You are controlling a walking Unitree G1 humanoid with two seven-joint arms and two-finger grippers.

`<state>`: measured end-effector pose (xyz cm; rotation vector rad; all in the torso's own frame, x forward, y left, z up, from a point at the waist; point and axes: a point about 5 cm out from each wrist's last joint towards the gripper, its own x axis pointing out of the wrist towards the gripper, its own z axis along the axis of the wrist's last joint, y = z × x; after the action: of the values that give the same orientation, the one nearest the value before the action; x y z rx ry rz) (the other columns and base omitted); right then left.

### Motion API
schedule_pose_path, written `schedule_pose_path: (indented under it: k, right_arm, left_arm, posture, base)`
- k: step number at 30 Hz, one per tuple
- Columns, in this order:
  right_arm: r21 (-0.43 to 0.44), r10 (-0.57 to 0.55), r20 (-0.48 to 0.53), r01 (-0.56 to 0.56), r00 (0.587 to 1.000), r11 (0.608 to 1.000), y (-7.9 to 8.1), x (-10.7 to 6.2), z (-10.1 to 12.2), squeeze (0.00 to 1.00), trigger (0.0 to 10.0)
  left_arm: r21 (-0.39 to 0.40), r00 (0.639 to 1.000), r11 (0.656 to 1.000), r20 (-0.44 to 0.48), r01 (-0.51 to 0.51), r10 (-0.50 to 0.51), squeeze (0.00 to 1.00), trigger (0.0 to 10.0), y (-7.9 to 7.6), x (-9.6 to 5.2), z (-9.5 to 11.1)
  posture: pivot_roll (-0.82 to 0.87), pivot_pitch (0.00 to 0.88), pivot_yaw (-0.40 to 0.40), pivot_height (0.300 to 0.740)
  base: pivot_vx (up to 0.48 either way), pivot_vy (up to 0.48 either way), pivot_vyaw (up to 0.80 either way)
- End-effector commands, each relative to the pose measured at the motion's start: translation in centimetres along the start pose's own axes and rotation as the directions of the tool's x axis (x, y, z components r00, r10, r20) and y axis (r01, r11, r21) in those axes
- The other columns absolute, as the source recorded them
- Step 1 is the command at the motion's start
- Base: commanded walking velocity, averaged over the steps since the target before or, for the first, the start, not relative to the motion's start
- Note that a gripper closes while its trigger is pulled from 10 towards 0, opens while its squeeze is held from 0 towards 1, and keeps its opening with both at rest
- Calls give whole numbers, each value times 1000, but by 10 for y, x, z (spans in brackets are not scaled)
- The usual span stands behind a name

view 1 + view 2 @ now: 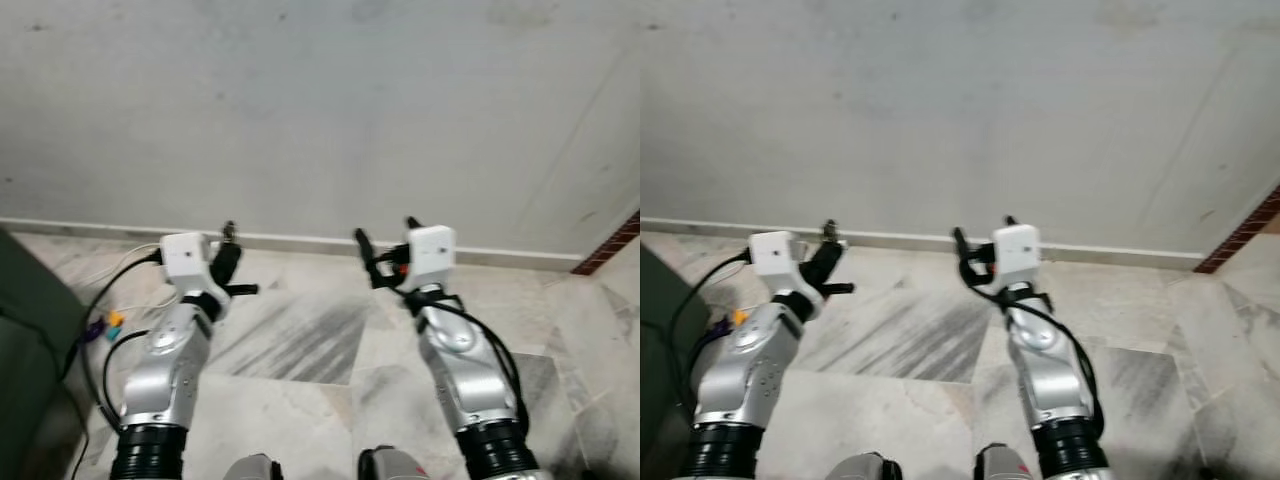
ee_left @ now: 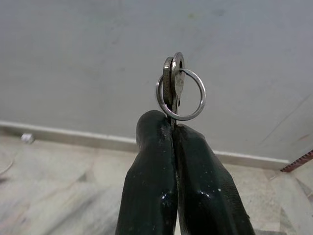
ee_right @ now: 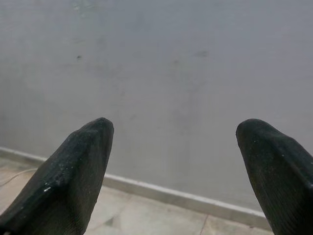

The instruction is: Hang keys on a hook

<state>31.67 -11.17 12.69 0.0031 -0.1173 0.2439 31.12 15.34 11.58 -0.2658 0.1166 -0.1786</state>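
- At eleven o'clock the left gripper (image 2: 172, 128) is clenched on the keys (image 2: 174, 85), ring (image 2: 198, 93) free above the fingertips.
- At one o'clock the right gripper (image 3: 176, 137) is spread, holding nothing.
- Keys look light, stiff, slippery (keep pinching the blades); bare wall (image 1: 320, 100) beyond.

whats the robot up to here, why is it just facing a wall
The robot stands on a marble floor facing a plain grey wall, both arms raised in front of it. Its left tool is shut on a set of keys, pinching them so the key ring sticks out past the fingertips. The right tool is open and holds nothing. I can see no hook on this stretch of wall, so the keys are not hung yet.
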Motion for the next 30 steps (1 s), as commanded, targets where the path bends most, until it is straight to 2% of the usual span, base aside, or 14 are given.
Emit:
schedule_pose_path:
  k: [1, 13, 19, 30]
  right_arm:
    - [18, 33, 7, -33, 999, 999, 11, 2, 1, 0, 10000]
    - [21, 31, 8, -31, 999, 999, 9, 2, 1, 0, 10000]
    - [18, 37, 9, -37, 999, 999, 11, 2, 1, 0, 10000]
    - [16, 39, 11, -39, 999, 999, 10, 3, 2, 0, 10000]
  left_arm:
    - [13, 1000, 1000, 2, -25, 25, 0, 10000, 9, -3, 3]
    - [6, 1000, 1000, -6, -30, 30, 0, 10000, 9, -3, 2]
    - [-13, 997, 997, -4, -77, 77, 0, 10000, 11, -2, 1]
    - [-4, 996, 996, -6, -84, 84, 0, 10000, 11, 0, 2]
  posture:
    - [-24, 194, 50, 740]
    - [-23, 195, 48, 740]
    - [-25, 195, 45, 740]
    - [-23, 191, 44, 740]
  base:
    - [368, 0, -800]
    - [331, 0, -777]
    - [0, 0, 0]
    - [0, 0, 0]
